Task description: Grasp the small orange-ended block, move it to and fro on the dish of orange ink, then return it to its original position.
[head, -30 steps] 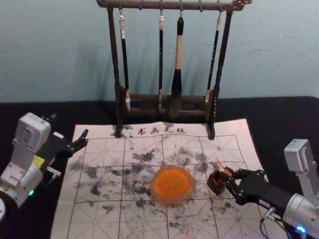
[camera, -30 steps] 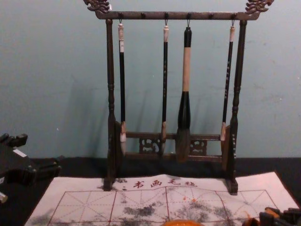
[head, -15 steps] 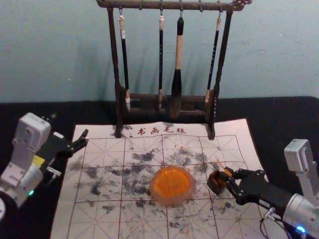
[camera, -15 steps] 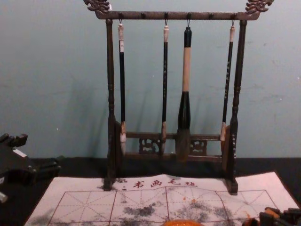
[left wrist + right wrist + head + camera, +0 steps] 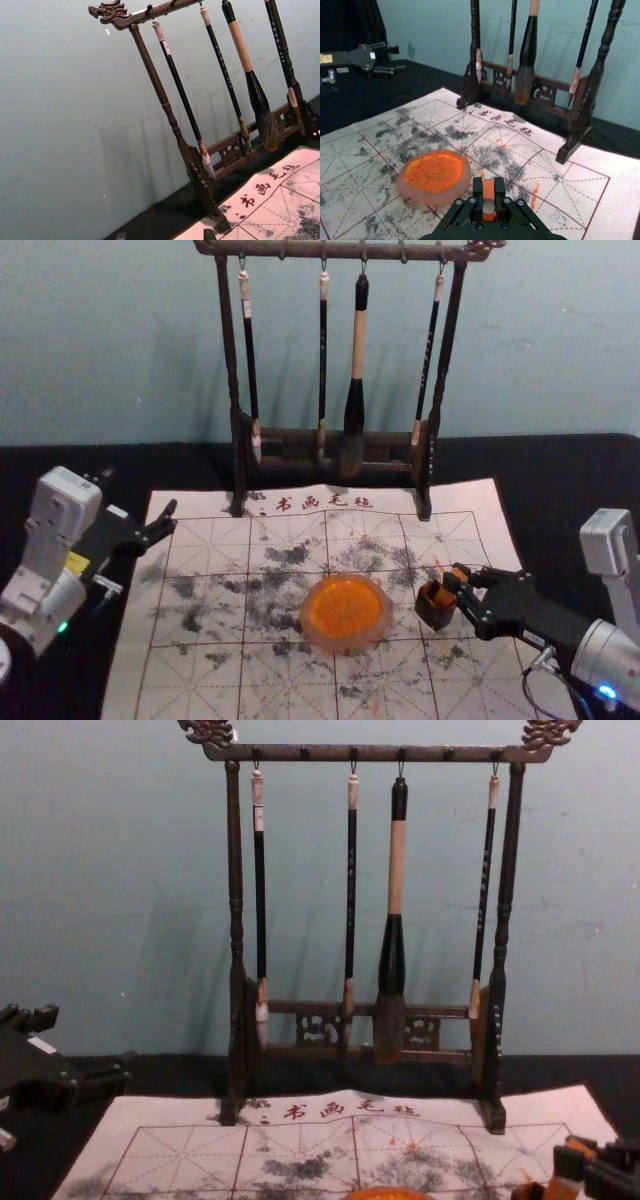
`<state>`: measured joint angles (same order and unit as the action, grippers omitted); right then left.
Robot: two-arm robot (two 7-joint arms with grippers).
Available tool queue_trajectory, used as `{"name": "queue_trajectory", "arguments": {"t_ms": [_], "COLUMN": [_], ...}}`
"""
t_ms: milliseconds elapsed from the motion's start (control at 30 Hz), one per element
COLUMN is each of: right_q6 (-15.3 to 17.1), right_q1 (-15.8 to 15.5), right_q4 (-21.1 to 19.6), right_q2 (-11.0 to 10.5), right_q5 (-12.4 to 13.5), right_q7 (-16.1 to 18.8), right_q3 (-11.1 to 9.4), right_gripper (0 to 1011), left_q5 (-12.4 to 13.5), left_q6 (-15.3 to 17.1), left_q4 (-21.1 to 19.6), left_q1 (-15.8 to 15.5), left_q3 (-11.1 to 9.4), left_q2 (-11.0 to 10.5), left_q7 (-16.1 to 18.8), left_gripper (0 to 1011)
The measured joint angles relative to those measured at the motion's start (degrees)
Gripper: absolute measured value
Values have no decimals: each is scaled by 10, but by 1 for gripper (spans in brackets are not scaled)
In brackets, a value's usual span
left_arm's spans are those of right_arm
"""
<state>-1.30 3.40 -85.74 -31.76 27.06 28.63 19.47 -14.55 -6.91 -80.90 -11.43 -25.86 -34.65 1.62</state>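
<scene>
My right gripper point(image 5: 456, 592) is at the right of the mat, shut on the small orange-ended block point(image 5: 443, 596), which is raised at the small dark box point(image 5: 433, 612); whether its lower end is clear of the box is hard to tell. In the right wrist view, the gripper point(image 5: 489, 194) pinches the block point(image 5: 488, 189) between its fingertips. The round dish of orange ink point(image 5: 346, 611) lies left of the box, apart from it. Parked at the far left, my left gripper point(image 5: 140, 498) stands open; its fingertips point(image 5: 121, 235) edge into the left wrist view.
A dark wooden rack point(image 5: 330, 437) with hanging brushes stands behind, its feet at the mat's back edge. The ink-stained gridded paper mat point(image 5: 210, 680) lies beneath the dish and box, on a black-covered table point(image 5: 60, 700).
My right gripper has risen a little and shifted slightly, lifting the block so that more of it shows above the box. The left arm and the dish have stayed put.
</scene>
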Motion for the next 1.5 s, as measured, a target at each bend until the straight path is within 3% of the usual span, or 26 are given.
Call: {"name": "queue_trajectory", "arguments": {"t_ms": [500, 700, 967, 1300, 1500], "right_q6": [-1, -5, 2, 22, 30], "right_q1": [0, 15, 42, 88, 108], "right_q4": [-35, -45, -42, -16, -2], "right_q2": [-3, -6, -5, 7, 14], "right_q5": [14, 15, 0, -38, -53], "right_q7": [4, 17, 33, 54, 63], "right_q3": [-22, -17, 12, 71, 95], "right_gripper": [81, 81, 81, 81, 81], "left_q5": [0, 0, 0, 0, 0], "left_q6": [0, 0, 0, 0, 0], "left_q4": [0, 0, 0, 0, 0], "left_q1": [0, 0, 0, 0, 0], "left_q3": [0, 0, 0, 0, 0], "left_q2": [0, 0, 0, 0, 0], "left_q7": [0, 0, 0, 0, 0], "left_gripper": [1001, 1001, 1001, 1001, 1001]}}
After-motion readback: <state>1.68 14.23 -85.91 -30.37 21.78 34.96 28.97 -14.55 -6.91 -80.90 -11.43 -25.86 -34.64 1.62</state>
